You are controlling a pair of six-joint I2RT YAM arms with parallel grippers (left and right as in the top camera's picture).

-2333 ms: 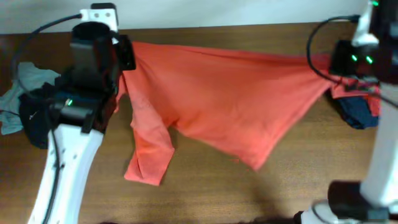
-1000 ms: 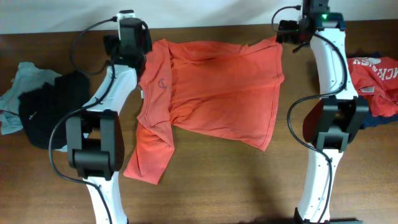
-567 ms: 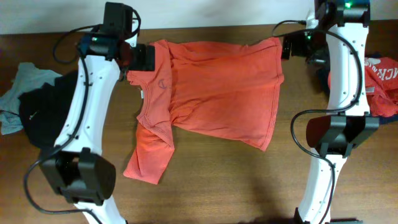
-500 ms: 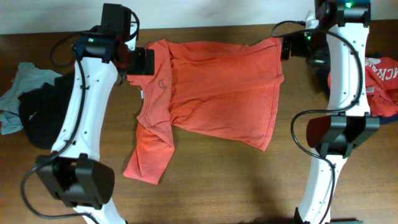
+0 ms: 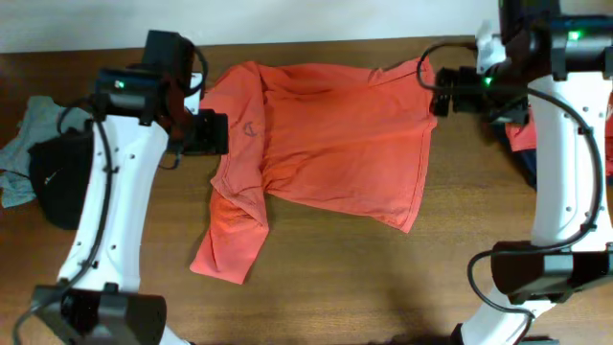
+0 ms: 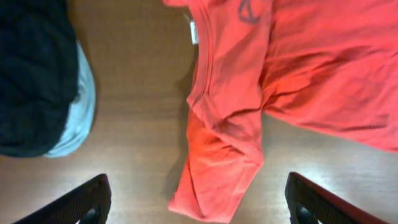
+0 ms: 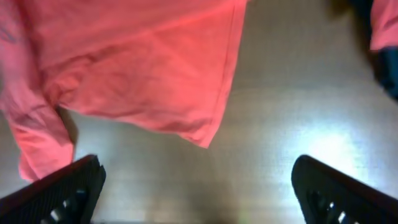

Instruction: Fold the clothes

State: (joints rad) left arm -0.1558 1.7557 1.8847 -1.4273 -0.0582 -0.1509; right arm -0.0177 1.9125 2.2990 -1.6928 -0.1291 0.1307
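A: Far left of the table (image 5: 335,287)?
B: One grey-blue garment (image 5: 17,144), and a black garment (image 5: 53,182) heaped partly over it. Both unfolded, right beside the left arm.

A: Next item?
B: Left gripper (image 6: 196,202). Fingers spread wide, nothing between them. The arm reaches in from the near left edge, wrist pointing down, and hangs just beside the collar (image 5: 222,144).

A: Main item?
B: One orange-red T-shirt (image 5: 335,144), lying flat mid-table. Its long axis runs left to right, collar at the left and hem (image 5: 426,144) at the right. The near sleeve (image 5: 230,251) is creased and trails toward the front edge. In the left wrist view, collar and sleeve lie straight ahead of the jaws, so I judge the left arm the nearer one for that end.

A: Right of it?
B: Right gripper (image 7: 199,190). Also spread wide and empty. The arm arches high over the far right and hangs just beside the hem's far corner. The hem lies ahead of its jaws.

A: Far right?
B: One red garment (image 5: 522,134) and one navy garment (image 5: 534,171), both partly hidden by the arm. How they are folded, I cannot tell.
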